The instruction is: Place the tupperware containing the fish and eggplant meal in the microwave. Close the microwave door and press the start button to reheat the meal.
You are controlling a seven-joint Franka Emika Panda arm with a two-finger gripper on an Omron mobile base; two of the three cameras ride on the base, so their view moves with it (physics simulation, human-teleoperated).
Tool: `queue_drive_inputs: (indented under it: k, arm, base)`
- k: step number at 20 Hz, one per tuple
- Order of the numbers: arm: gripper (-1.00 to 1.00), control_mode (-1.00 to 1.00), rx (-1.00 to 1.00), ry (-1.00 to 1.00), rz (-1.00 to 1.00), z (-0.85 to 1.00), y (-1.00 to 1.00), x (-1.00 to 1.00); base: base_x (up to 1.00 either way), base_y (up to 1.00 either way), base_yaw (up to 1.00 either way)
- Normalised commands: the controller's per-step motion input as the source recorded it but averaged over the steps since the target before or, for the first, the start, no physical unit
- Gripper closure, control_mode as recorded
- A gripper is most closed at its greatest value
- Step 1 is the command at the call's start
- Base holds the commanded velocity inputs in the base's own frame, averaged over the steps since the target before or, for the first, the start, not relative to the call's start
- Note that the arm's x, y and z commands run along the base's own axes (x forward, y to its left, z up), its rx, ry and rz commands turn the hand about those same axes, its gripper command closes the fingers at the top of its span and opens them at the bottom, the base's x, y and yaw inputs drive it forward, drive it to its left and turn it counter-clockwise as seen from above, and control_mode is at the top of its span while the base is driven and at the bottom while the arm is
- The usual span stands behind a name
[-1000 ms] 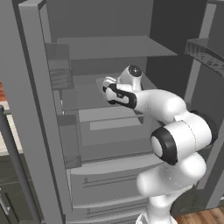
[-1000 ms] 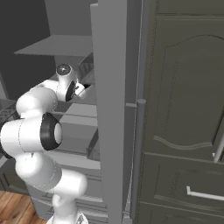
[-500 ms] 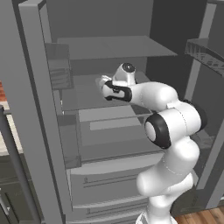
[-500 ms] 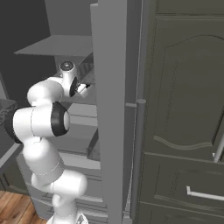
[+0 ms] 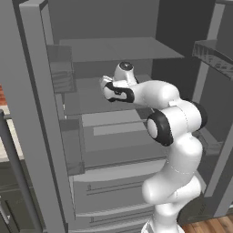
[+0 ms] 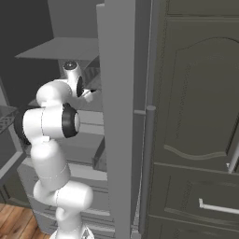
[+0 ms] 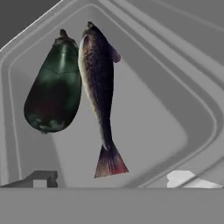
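Note:
A pale grey tupperware (image 7: 148, 113) lies close under the hand, seen from above. Inside it a dark green-black eggplant (image 7: 54, 89) lies next to a dark fish (image 7: 98, 83) with a reddish tail. My gripper (image 7: 111, 179) hangs just over the container's near rim, open, one fingertip (image 7: 41, 178) at each side of the view and nothing held between them. From the base, the gripper (image 5: 105, 88) reaches deep over a middle shelf of the open fridge, and its hand (image 6: 89, 94) sits beside the door edge. The microwave and its door are out of view.
The fridge's left door (image 5: 41, 113) stands open with bins on its inside; the right door carries a mesh bin (image 5: 214, 54). Shelves sit above and below the hand, drawers (image 5: 113, 182) lower down. A dark cabinet (image 6: 196, 116) stands right of the fridge door (image 6: 121, 116).
The arm has stretched further into the fridge. The hand has moved deeper along the middle shelf and the elbow has risen.

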Motion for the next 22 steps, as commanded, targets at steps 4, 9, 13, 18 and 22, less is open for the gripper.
queue_drive_inputs:
  k: [4,9,13,18,22]
  arm:
    - [1.00,-1.00,0.00,0.05,-0.24,-0.48,0.16,0.01]
    - [1.00,-1.00,0.00,0.00,-0.21,-0.36,0.12,0.00]
    - [1.00,-1.00,0.00,0.00,-0.01,0.00,0.00,-0.02]
    - [1.00,-1.00,0.00,-0.16,0.00,-0.18,0.00,-0.63]
    - [1.00,-1.00,0.00,-0.27,-0.02,-0.15,0.00,-1.00]
  base:
    - [0.00,0.00,0.00]
    - [0.00,0.00,0.00]
    - [0.00,0.00,0.00]
    - [0.00,0.00,0.00]
    - [0.00,0.00,0.00]
